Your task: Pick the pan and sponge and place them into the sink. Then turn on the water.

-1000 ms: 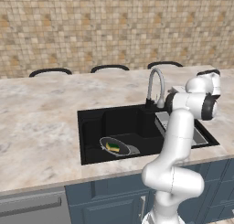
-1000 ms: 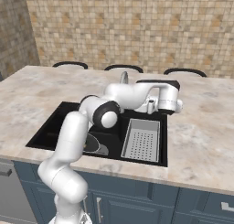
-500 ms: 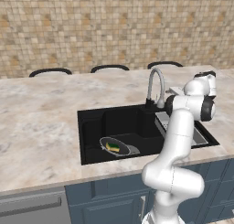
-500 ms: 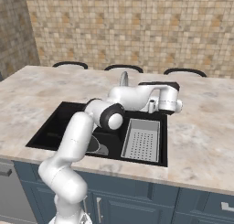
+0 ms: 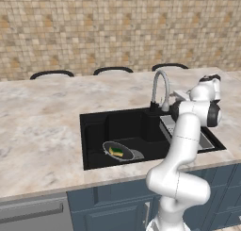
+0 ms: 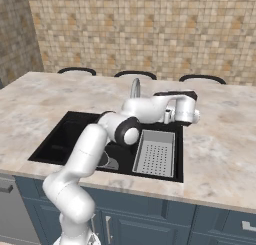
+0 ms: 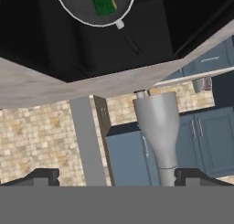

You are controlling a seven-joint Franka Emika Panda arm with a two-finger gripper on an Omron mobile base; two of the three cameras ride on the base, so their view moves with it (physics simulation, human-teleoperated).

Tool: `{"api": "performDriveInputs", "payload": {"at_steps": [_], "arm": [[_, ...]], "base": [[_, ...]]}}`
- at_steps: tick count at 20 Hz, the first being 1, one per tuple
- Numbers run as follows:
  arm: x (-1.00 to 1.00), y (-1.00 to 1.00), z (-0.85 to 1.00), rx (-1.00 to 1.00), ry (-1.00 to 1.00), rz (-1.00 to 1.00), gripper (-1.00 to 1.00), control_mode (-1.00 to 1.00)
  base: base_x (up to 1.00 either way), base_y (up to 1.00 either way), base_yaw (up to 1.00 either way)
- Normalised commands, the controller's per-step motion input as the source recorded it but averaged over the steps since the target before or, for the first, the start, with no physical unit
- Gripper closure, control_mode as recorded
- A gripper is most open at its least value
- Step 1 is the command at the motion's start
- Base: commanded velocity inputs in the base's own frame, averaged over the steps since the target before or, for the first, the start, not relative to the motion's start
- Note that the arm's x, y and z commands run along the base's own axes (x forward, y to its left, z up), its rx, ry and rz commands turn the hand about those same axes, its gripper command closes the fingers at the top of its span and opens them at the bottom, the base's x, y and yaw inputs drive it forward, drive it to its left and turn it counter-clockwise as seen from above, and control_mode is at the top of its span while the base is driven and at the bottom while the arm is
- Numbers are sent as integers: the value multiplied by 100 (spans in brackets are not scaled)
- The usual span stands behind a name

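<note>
gripper (image 7: 114, 179): fingers spread wide, gripping nothing, with the faucet's spout head ahead, in view between the tips. we reckon that's for turning on the water.
pan (image 5: 118, 151): already down in the sink (image 5: 94, 131), well apart from our gripper.
sponge (image 5: 116, 152): lying inside the pan.
water: no stream from the faucet (image 5: 160, 88) yet.

Sponge (image 5: 116, 152) in pan (image 5: 123, 154), pan in sink (image 5: 94, 131).

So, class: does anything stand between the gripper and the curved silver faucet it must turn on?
Nothing visible does. In the hand view the silver faucet part lies straight ahead between the dark fingertips, with no object in the gap.
</note>
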Motion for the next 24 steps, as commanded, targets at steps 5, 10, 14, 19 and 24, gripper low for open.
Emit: {"api": "performDriveInputs", "payload": {"at_steps": [5, 10, 14, 19, 24], "arm": [[14, 0, -18, 0, 1, 0, -100, -100], [17, 0, -10, 0, 0, -1, -100, -100], [18, 0, -3, 0, 0, -1, -100, -100], [15, 1, -5, 0, 0, -1, -100, -100], [12, 3, -11, 0, 0, -1, -100, -100]], "base": [[0, 0, 0], [0, 0, 0], [0, 0, 0], [0, 0, 0], [0, 0, 0]]}}
